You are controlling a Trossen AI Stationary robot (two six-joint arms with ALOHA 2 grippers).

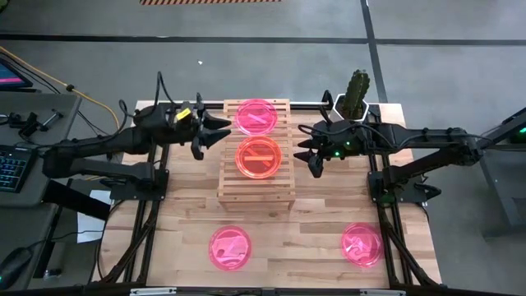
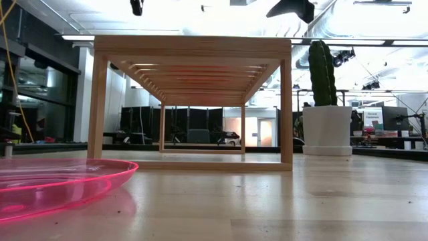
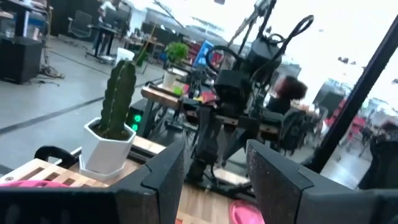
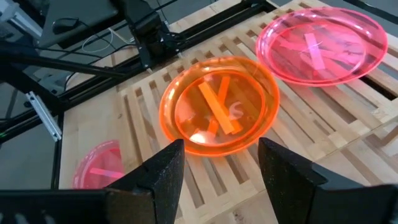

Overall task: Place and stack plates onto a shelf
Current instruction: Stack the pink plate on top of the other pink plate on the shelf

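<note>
The wooden slatted shelf (image 1: 256,152) stands mid-table. A pink plate (image 1: 256,116) rests on its far part and an orange plate (image 1: 259,158) on its middle; both show in the right wrist view, the orange plate (image 4: 219,106) and the pink plate (image 4: 323,43). Two more pink plates lie on the table near the front, one left of centre (image 1: 229,248) and one to the right (image 1: 362,244). My left gripper (image 1: 218,131) is open and empty at the shelf's left side. My right gripper (image 1: 308,152) is open and empty at the shelf's right side, pointing at the orange plate.
A cactus in a white pot (image 1: 355,94) stands at the far right, behind my right arm. In the low view the shelf (image 2: 194,100) stands on thin legs with open room beneath, and a pink plate (image 2: 60,181) lies close at the left.
</note>
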